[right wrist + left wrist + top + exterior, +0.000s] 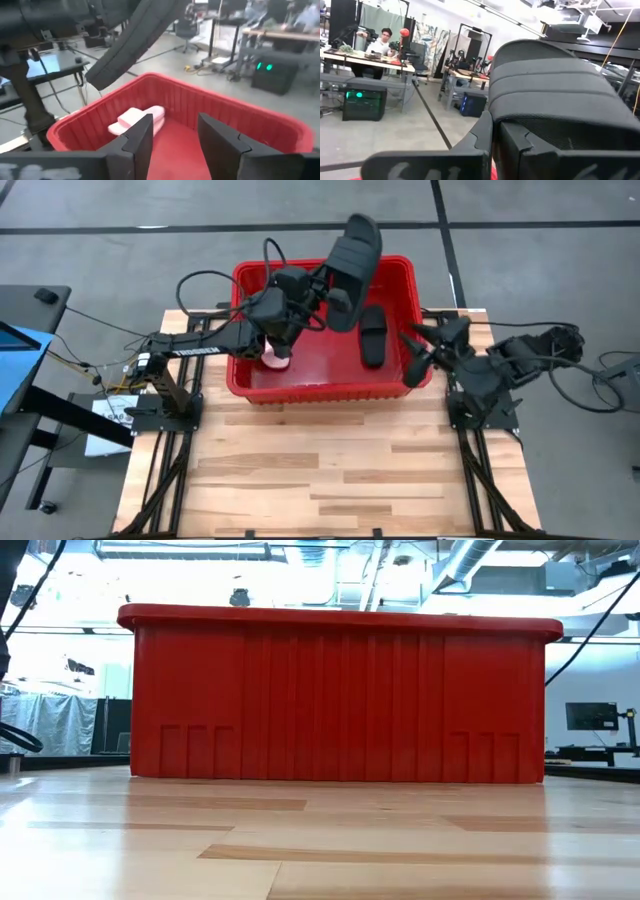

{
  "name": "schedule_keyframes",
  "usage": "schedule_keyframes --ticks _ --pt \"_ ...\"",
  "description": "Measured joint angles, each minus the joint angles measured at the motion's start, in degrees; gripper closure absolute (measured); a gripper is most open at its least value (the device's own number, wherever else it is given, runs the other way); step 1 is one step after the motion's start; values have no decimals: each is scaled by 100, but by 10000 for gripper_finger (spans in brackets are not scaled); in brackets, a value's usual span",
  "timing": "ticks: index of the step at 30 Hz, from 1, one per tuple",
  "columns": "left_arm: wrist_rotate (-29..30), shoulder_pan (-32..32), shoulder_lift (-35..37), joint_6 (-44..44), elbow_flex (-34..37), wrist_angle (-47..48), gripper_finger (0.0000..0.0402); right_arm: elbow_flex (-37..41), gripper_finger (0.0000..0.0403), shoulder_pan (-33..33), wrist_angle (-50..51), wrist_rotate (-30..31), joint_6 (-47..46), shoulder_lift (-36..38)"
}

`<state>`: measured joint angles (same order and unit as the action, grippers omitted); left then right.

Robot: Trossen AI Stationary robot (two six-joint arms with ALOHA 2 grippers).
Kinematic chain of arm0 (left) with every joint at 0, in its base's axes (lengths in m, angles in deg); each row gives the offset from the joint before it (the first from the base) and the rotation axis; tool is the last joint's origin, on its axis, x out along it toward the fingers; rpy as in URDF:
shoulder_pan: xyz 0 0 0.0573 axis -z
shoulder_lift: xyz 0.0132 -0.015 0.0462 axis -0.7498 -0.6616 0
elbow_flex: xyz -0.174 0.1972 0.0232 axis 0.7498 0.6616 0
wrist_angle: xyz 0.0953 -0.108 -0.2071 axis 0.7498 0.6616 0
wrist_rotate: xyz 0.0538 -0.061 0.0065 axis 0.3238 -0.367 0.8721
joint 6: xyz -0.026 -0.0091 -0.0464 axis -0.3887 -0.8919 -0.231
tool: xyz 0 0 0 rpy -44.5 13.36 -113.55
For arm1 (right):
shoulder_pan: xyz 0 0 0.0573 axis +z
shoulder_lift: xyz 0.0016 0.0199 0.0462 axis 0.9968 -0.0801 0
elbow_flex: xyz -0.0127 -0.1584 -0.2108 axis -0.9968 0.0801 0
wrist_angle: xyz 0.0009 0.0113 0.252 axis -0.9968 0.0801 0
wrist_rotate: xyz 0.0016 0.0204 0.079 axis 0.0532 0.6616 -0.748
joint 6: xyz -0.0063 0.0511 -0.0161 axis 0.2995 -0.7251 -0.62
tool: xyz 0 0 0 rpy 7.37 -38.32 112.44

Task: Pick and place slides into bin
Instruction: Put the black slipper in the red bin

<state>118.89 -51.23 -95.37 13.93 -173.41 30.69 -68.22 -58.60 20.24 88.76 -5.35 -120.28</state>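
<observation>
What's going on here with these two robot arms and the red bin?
The left claw is shut on a black slide, holding it up over the red bin. Another black slide and a pink one already lie inside the bin. The right claw is open, at the bin's right rim, holding nothing.

Above the bin (330, 386), the left arm (215, 340) and its raised black slide (352, 244) block the rear-left part. Inside lie a black slide (372, 335) and a pink one (277, 361). The counter (330, 470) in front of the bin is free.
</observation>
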Motion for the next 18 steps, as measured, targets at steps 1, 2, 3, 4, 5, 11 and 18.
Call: schedule_keyframes --ticks 1,2,3,4,5,11,18 --pt "0 0 0 4 0 -1 401 2 247 -107 -107 -195 -6 0" --pt "-7 0 0 18 0 -3 401 2 239 -213 -237 -366 -8 2" --pt "-32 0 0 51 0 -3 401 1 230 -311 -398 -522 6 -1" --pt "-71 -2 0 65 0 -2 401 0 220 -401 -563 -665 44 -18" --pt "-113 -2 0 94 0 -1 401 0 209 -480 -725 -798 80 -32" --pt "-333 -9 0 216 2 1 401 0 152 -890 -1812 -1739 493 -107" --pt "-614 -74 0 216 2 19 401 0 143 -1309 -2405 -2134 533 -256"
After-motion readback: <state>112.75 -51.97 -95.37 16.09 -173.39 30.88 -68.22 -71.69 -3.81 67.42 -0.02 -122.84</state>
